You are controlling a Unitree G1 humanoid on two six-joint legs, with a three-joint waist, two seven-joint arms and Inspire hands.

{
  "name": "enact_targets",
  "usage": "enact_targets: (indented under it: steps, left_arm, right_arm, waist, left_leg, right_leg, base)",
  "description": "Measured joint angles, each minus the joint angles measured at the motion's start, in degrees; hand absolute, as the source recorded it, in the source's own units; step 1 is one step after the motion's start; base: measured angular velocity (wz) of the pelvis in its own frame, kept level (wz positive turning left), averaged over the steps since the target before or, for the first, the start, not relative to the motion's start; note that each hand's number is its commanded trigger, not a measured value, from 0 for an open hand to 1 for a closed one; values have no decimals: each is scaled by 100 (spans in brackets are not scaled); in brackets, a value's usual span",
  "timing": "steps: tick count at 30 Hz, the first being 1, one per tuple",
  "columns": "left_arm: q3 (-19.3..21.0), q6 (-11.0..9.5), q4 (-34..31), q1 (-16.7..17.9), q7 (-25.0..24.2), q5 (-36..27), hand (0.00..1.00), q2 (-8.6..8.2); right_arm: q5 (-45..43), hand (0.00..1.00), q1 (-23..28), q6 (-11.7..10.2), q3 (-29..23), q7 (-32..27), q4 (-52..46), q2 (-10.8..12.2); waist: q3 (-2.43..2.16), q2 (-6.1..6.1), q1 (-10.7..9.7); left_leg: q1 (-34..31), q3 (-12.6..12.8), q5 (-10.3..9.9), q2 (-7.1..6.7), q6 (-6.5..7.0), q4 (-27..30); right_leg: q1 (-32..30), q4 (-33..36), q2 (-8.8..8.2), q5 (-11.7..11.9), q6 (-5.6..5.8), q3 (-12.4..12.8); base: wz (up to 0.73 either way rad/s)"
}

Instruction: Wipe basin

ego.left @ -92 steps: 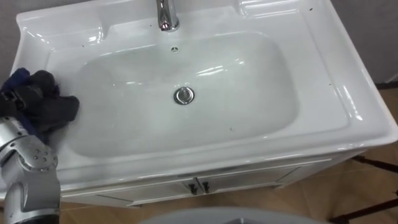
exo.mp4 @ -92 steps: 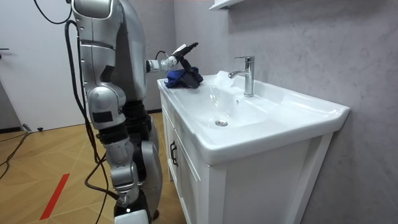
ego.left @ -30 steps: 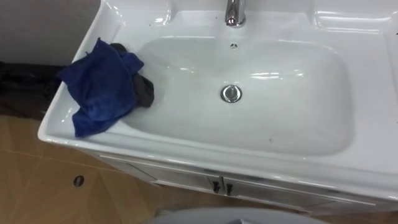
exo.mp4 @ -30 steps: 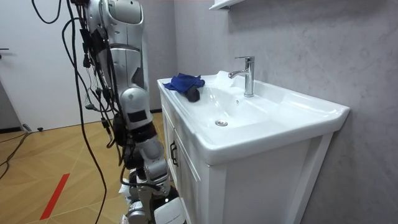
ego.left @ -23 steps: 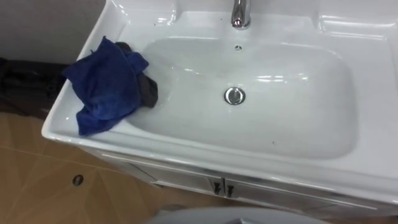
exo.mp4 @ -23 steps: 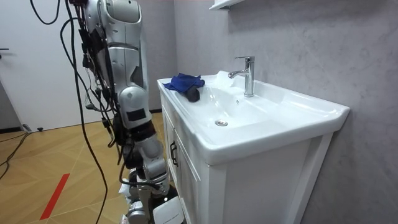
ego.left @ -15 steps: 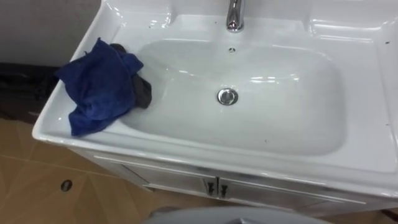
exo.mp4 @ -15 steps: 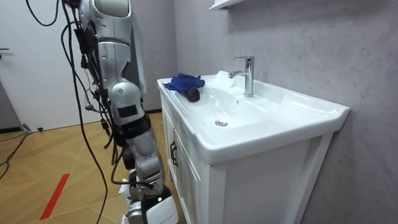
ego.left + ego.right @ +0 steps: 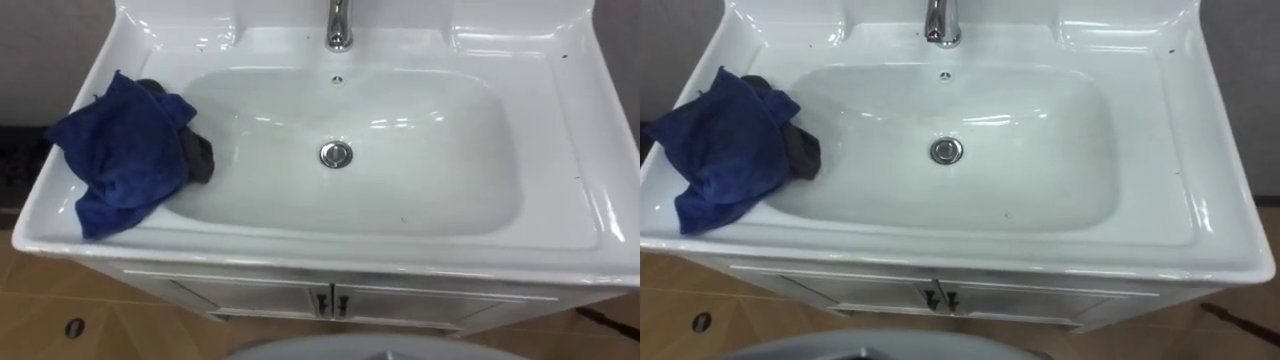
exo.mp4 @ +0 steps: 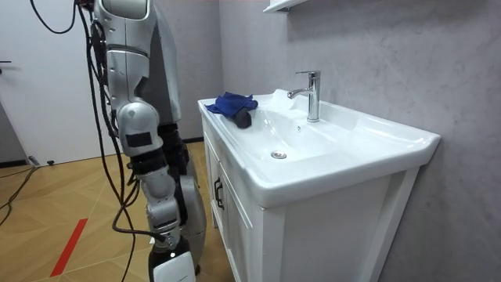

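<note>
Hands' state could not be told, blue cloth [image 9: 122,152] lay crumpled on the basin's [image 9: 580,130] left rim, draped over a dark lump [image 9: 203,160] on the basin's left slope, robot stood before the basin.

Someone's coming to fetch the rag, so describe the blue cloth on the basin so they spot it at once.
Find the white ceramic washbasin with the chrome tap at its back. On its left rim lies a crumpled deep-blue cloth, one corner reaching toward the front edge. It is the only coloured thing there; a small dark grey lump peeks from under its bowl side.
</note>
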Motion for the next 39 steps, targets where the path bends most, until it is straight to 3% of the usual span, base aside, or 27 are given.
enact_targets:
  steps: [2,10,20,26,39]
  left_arm:
    - [-109,-10,130,-168,-126,4,0,-33]
    - [-220,-3,322,-213,-374,18,0,-116]
    - [-196,157,505,-187,-585,37,0,-118]
    - [-195,222,664,-163,-588,130,0,-117]
    - [-263,341,790,-157,-699,185,0,-99]
  right_arm:
    - [0,0,-10,-1,0,73,-10,38]
    - [-23,0,12,95,2,35,33,202]
    - [-39,0,-36,342,2,89,68,265]
    - [19,0,-50,359,7,84,71,271]
    - [279,0,-118,381,118,-163,84,278]
  waist:
    - [11,-29,-36]
    - [5,-57,-151]
    - [0,-133,-142]
    - [-6,-194,-117]
    - [-10,-194,-150]
  left_leg:
    - [10,123,0,2,0,0]
    - [111,362,0,3,0,-59]
    - [156,361,-1,7,1,-88]
    - [84,359,-32,14,53,-46]
    - [83,328,-41,8,67,-36]
  right_leg:
    - [-11,-1,7,1,1,69]
    - [-6,-5,18,1,6,161]
    - [50,-2,4,-3,13,152]
    - [8,-6,-9,-11,24,108]
    - [51,7,-17,-12,30,33]
  base:
    - [-14]
    - [-11]
    - [2]
    - [8]
    - [1]
